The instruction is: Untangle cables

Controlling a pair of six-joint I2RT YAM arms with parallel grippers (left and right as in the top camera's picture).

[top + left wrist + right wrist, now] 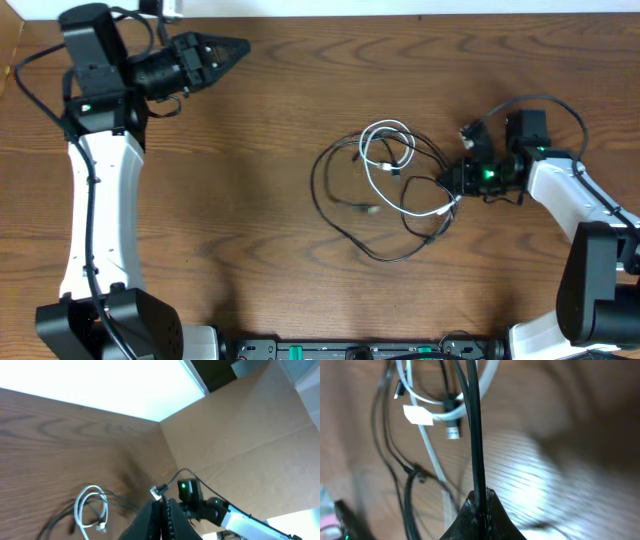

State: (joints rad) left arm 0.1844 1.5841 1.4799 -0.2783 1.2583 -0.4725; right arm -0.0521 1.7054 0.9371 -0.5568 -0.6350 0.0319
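In the right wrist view the right gripper (480, 504) sits closest, its two dark fingers pressed together on the black cable (474, 425), which runs straight up and away from the tips. Just beyond, the white cable (440, 417) curves across behind that black strand, with a small metal-tipped plug (452, 433) and a white tag (417, 415) beside it. More thin black strands trail along the left side, blurred.

From overhead, the black cable forms a wide, loose loop on the wooden table (250, 230), its lowest bend nearest the front edge. The white cable lies coiled in small loops inside the upper part of that loop, and one white strand crosses the black ones and runs toward the right gripper. Both cables lie at the middle of the table, right of centre, with the right gripper touching their right-hand edge.

Farthest back, near the rear left corner and well apart from the cables, the left gripper (228, 47) hangs over bare wood, its fingers closed tip to tip on nothing.
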